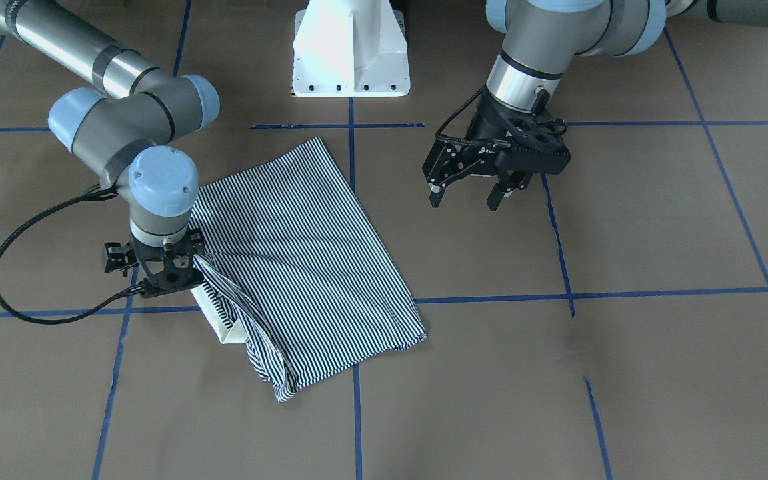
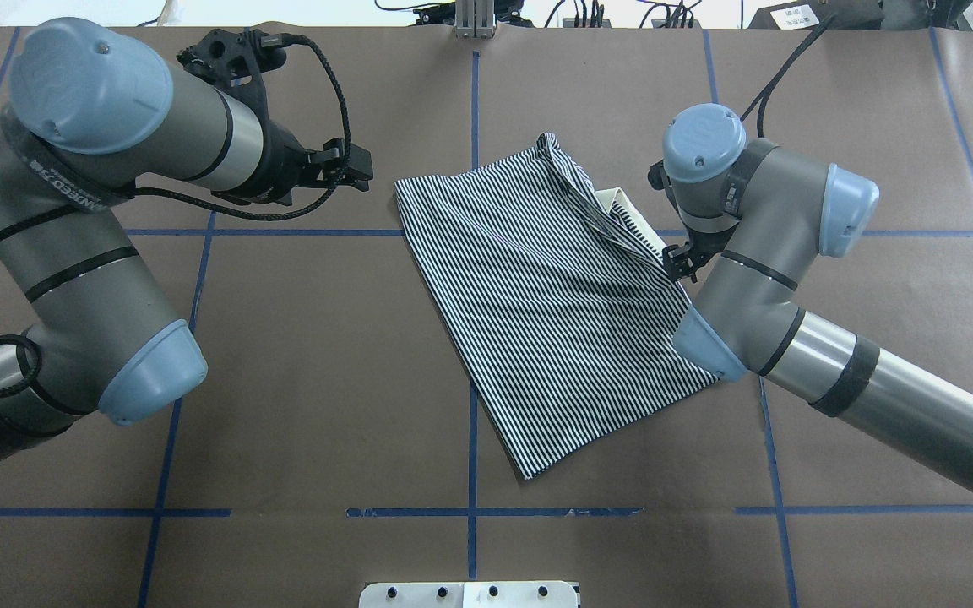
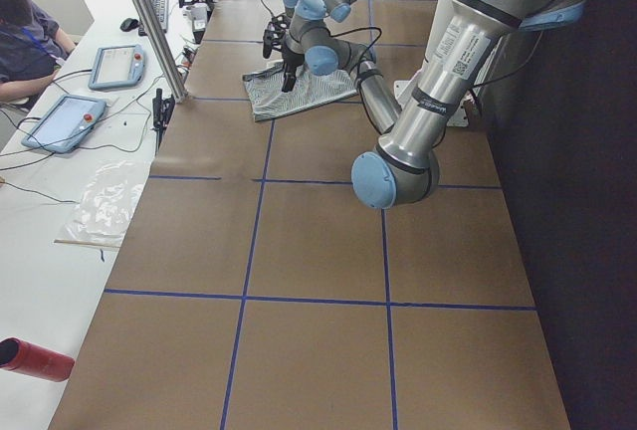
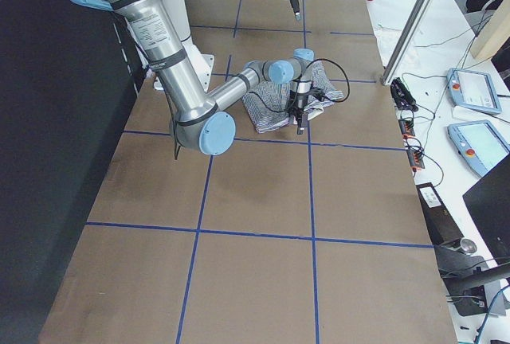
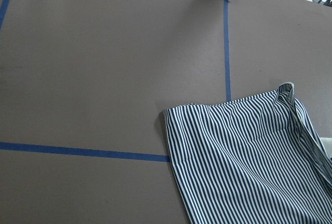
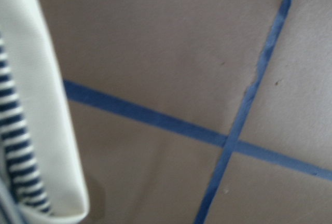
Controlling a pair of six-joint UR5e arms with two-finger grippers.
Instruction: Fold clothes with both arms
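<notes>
Folding is judged to be well along. The polo shirt [image 1: 304, 247] is laid in the middle of the front-facing view as a slanted, nearly rectangular packet on the table [image 1: 624, 220], and its white collar [image 1: 225, 325] is shown at the lower left edge of the packet.

The right gripper [image 1: 172, 272] is placed at that same edge, in the left-centre of the frame, touching or almost touching the striped cloth. A raised ridge of fabric is seen running from it toward the lower corner of the shirt. It is probably positioned there so that this loose side can be tucked or drawn over, but that is only a judgement. Its fingers are hidden under the wrist. None are shown in the right wrist view either, where only the collar and crossed blue tape lines [image 6: 228, 141] appear, so it cannot be told whether the cloth is pinched or not. The right arm is bent sharply, with the last joint pointed down at the table at a tilt.

The left gripper [image 1: 467, 198] is held in the upper right-centre of the frame, apart from the shirt and above bare table. Its fingers [image 1: 435, 195] are spread and nothing is between them. It is presumably held aside so that the other arm is not hindered. The left arm is brought in from the top right, with the tool tilted downward.
</notes>
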